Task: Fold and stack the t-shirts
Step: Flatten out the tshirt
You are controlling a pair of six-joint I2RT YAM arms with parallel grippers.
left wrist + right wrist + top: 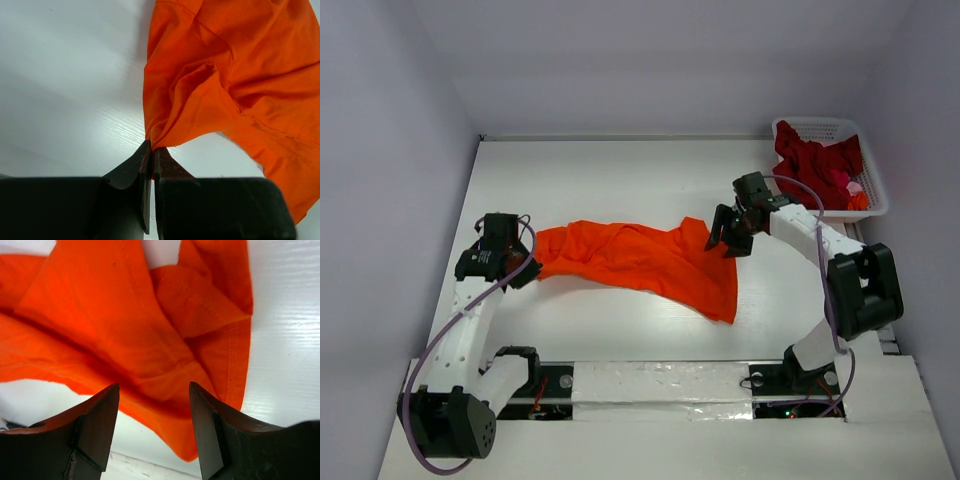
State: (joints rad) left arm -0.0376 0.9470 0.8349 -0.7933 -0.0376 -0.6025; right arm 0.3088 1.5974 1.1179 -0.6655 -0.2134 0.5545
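A bright orange t-shirt lies stretched across the middle of the table, bunched and creased. My left gripper is at its left end, shut on a pinch of the orange cloth; the left wrist view shows the fabric coming straight out of the closed tips of that gripper. My right gripper hangs over the shirt's right edge. Its jaws stand open, with the orange cloth and its hem lying under the gap of that gripper. Dark red t-shirts sit heaped in the basket.
The white latticed basket stands at the far right corner, next to the right arm's elbow. White walls close in the table on the left, back and right. A taped strip runs along the near edge between the arm bases.
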